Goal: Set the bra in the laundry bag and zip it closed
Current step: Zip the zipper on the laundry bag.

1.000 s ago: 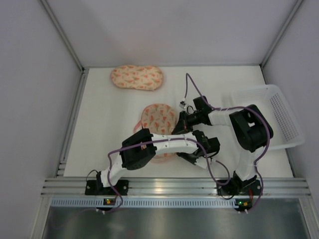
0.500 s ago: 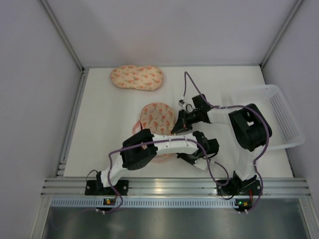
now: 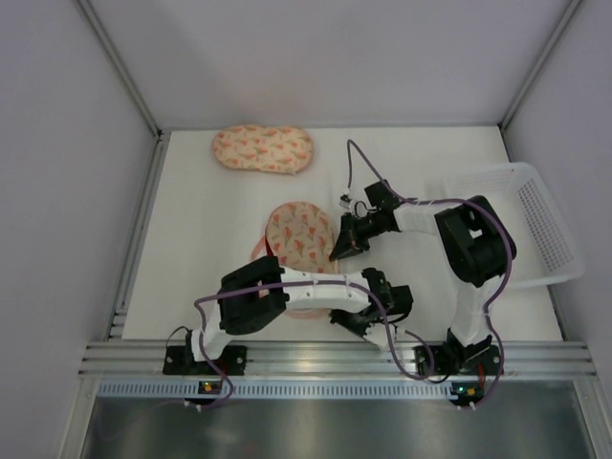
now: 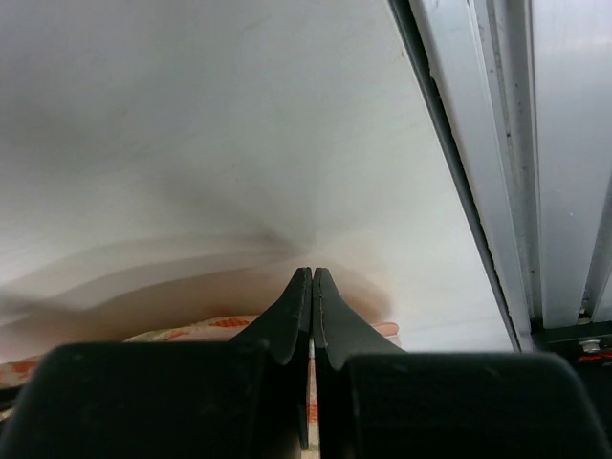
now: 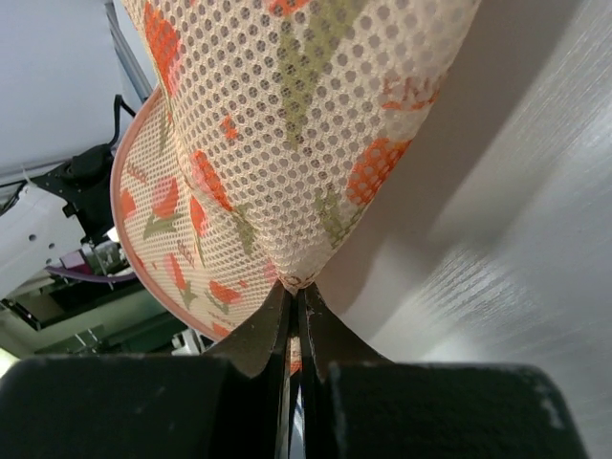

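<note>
The laundry bag (image 3: 299, 232), peach with orange print, lies at the table's middle, partly under my left arm. My right gripper (image 3: 338, 251) is shut on its right edge; the right wrist view shows the fingertips (image 5: 295, 287) pinching the mesh flap (image 5: 287, 115) and holding it raised off the table. My left gripper (image 3: 357, 321) is at the bag's near right end, close to the table's front edge. In the left wrist view it (image 4: 312, 273) is shut, with printed bag fabric (image 4: 182, 333) between and beside the fingers. A bit of the red bra shows at the bag's left edge in the top view.
The twin pouch (image 3: 263, 149) lies at the back of the table. A white mesh basket (image 3: 537, 225) stands at the right edge. The aluminium rail (image 4: 497, 143) runs along the table's front edge, close to my left gripper.
My right gripper has stayed in place with the bag's flap, which now stands rounder and higher. My left arm's elbow has swung left and its gripper has pulled back toward the front edge.
</note>
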Controlling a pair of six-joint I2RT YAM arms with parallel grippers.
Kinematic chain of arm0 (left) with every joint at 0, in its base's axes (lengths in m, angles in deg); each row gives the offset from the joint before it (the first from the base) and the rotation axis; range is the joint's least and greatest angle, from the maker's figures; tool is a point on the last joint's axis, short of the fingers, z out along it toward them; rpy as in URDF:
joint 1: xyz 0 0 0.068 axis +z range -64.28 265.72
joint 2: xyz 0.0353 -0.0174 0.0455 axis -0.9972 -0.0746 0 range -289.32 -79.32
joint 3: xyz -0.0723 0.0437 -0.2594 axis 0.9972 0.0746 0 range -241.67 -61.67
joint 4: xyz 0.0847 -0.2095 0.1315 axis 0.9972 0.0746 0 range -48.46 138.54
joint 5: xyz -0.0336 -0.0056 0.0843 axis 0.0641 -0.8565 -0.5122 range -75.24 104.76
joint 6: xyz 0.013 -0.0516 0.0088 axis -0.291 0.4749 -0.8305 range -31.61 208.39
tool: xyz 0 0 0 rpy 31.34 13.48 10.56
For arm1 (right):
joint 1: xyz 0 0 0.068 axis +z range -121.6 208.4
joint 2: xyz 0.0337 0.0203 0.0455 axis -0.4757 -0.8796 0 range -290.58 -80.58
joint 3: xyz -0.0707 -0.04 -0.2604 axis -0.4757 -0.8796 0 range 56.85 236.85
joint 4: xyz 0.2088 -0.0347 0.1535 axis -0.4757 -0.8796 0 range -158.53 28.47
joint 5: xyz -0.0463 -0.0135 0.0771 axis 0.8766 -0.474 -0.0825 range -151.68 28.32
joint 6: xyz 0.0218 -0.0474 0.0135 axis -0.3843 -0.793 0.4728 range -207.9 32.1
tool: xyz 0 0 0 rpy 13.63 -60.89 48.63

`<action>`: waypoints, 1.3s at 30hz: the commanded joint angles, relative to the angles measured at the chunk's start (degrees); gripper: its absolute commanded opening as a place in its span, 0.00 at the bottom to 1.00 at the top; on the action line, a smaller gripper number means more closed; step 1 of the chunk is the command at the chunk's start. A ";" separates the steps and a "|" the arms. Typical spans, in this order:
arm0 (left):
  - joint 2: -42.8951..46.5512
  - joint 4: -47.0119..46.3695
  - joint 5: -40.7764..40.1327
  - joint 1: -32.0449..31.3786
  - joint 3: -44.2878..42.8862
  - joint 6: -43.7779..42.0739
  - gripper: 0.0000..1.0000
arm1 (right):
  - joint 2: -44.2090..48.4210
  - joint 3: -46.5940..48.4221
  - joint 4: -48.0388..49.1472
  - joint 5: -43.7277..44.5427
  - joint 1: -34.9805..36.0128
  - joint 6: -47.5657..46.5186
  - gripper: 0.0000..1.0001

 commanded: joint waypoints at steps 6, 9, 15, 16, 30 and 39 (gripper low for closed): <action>5.28 -4.32 0.76 0.79 2.79 1.85 0.00 | 2.47 6.46 -8.45 0.04 -1.34 -9.65 0.38; 4.23 -5.63 -0.30 3.08 0.50 1.76 0.00 | 4.67 5.85 -14.18 -0.32 -2.74 -14.40 0.58; 2.91 -9.85 -3.11 6.95 -3.71 0.62 0.00 | 6.70 -0.55 -19.91 -4.96 -4.60 -19.34 0.63; 2.99 -10.29 -3.03 7.30 -4.15 0.44 0.00 | 6.18 -1.18 -19.48 -6.19 -4.51 -18.99 0.63; 4.92 -13.02 -1.80 8.10 -2.50 0.26 0.00 | -1.30 1.63 -16.57 -11.74 -2.75 -16.26 0.00; 8.79 -12.93 1.54 6.08 3.92 2.46 0.00 | -0.60 3.91 -17.45 -8.49 -4.07 -17.23 0.00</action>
